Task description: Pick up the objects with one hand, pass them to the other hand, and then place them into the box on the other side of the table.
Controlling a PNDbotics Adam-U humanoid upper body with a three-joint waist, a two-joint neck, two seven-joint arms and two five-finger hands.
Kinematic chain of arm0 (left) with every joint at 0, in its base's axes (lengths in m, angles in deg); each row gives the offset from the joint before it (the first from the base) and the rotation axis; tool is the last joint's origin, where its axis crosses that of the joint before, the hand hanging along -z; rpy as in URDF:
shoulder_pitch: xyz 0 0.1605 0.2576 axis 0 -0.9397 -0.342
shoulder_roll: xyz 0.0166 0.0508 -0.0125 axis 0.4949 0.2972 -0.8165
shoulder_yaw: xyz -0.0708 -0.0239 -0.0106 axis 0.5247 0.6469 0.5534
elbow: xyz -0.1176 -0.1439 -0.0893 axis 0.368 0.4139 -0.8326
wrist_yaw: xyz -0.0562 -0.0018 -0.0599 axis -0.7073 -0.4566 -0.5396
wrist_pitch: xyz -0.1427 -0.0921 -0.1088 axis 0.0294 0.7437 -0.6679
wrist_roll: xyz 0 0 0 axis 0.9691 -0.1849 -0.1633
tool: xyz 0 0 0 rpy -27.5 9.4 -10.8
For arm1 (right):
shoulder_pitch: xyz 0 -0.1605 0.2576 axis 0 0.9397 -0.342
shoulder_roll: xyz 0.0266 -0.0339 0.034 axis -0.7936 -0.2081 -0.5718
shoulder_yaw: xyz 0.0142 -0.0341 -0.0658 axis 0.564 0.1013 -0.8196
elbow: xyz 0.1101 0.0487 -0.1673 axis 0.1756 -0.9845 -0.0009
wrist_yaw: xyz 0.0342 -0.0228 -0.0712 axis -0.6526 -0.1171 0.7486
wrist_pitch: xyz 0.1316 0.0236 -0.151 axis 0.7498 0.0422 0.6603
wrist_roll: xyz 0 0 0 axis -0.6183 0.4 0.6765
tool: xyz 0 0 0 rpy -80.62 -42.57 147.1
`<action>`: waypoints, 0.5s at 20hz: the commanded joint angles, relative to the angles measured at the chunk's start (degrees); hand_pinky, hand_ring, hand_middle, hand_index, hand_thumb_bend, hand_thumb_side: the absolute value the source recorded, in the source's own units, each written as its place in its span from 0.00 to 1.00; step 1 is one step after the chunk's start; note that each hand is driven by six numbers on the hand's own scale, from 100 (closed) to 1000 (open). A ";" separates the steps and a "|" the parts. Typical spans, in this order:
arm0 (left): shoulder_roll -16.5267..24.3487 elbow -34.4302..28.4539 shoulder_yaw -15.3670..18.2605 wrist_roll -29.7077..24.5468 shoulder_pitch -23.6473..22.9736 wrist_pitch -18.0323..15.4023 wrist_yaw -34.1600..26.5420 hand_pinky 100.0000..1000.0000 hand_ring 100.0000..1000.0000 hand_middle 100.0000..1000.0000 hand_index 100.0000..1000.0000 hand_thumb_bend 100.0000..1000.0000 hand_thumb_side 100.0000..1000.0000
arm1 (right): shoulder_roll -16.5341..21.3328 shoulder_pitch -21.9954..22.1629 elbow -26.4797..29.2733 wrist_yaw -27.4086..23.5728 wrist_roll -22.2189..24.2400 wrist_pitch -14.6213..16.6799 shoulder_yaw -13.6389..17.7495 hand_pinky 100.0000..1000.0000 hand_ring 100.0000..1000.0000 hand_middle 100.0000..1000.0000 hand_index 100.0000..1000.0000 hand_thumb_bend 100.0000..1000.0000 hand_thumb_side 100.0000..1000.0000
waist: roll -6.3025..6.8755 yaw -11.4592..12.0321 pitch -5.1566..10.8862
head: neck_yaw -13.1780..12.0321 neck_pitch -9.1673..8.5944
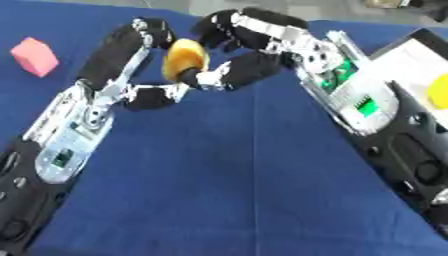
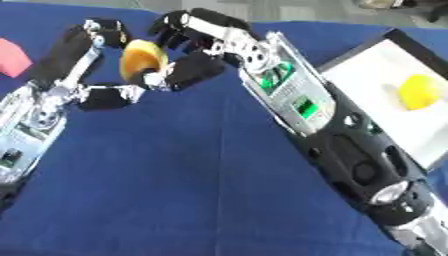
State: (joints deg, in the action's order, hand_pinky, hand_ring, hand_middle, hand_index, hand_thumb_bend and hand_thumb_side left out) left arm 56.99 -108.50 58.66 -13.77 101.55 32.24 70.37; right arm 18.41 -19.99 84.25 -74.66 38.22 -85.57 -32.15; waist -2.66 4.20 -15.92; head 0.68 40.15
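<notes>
A round yellow-orange object is held above the blue table at the top centre, between my two hands. My left hand comes in from the left; its fingers curl round the object's far left side and its thumb sits below it. My right hand reaches in from the right, with fingers open just off the object's upper right and the thumb against its lower right side. Both hands touch the object. The white box stands at the right edge with a yellow object inside it.
A pink block lies on the blue cloth at the far left. My two forearms run down both sides of the view toward the lower corners, with the blue cloth between them.
</notes>
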 commanded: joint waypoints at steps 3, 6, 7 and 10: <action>0.36 -1.60 -0.09 0.25 1.03 -0.75 0.77 0.59 0.56 0.48 0.50 0.13 0.11 | 0.29 -0.84 0.13 -1.53 -1.00 -0.54 0.17 0.86 0.83 0.60 0.76 0.19 0.19 | -0.48 0.06 1.92 | 0.34 -0.58; 0.17 -1.60 -0.14 0.55 1.16 -0.92 0.97 0.59 0.56 0.48 0.50 0.13 0.11 | 0.28 -0.74 0.08 -1.74 -0.59 -0.40 0.04 0.84 0.77 0.46 0.65 0.13 0.11 | -0.47 0.07 1.90 | 0.60 -0.61; 0.13 -1.63 -0.17 0.61 1.20 -1.00 1.07 0.59 0.56 0.48 0.50 0.13 0.11 | 0.30 -0.70 0.09 -1.80 -0.39 -0.26 -0.01 0.84 0.76 0.44 0.63 0.13 0.10 | -0.46 0.07 1.90 | 0.67 -0.59; -0.04 -1.64 -0.11 1.04 1.27 -1.05 1.14 0.59 0.56 0.48 0.50 0.13 0.11 | 0.44 -0.63 0.23 -1.79 0.42 0.24 -0.08 0.83 0.72 0.36 0.55 0.14 0.01 | -0.45 0.05 1.92 | 0.82 -0.48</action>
State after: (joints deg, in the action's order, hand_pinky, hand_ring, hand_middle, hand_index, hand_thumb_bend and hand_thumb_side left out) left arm 56.64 -109.13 58.00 -13.20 101.55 31.22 71.20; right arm 18.41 -19.96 83.81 -76.05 38.15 -85.52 -32.14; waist -2.66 4.25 -15.92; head 1.24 40.13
